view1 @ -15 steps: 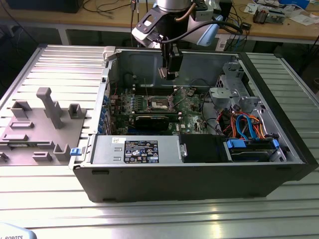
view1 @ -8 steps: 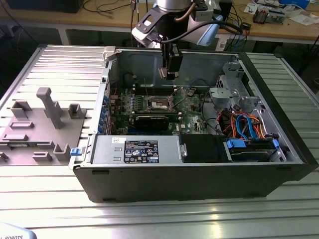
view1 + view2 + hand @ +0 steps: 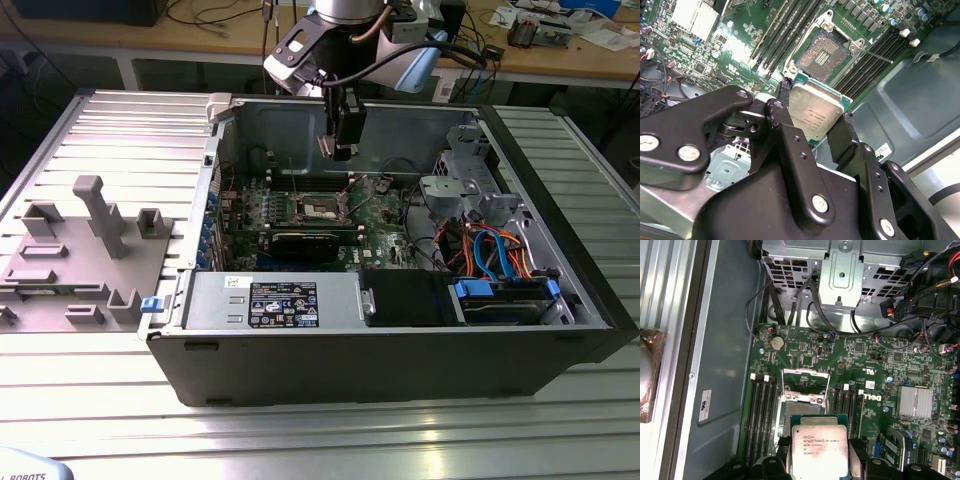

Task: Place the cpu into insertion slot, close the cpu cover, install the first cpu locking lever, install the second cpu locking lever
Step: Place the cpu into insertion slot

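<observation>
My gripper [image 3: 340, 150] hangs inside the open computer case, above the green motherboard [image 3: 380, 225]. It is shut on the cpu [image 3: 815, 111], a flat square chip with a silver-grey top, held by two opposite edges between the black fingers [image 3: 785, 92]. The insertion slot [image 3: 824, 49] lies just beyond the chip, its dark centre bare inside a silver rim. In the first wrist view the cpu [image 3: 819, 450] covers the near part of the slot, and the cpu cover [image 3: 805, 385], a thin silver frame, stands swung open. A thin locking lever [image 3: 875, 55] sticks out beside the slot.
Rows of black memory slots [image 3: 762, 410] flank the socket on both sides. A long black card [image 3: 305, 243], the power supply [image 3: 270, 300], a metal drive cage [image 3: 470, 170] and coloured cables [image 3: 495, 250] crowd the case. A grey fixture [image 3: 90, 240] sits at the exterior view's left.
</observation>
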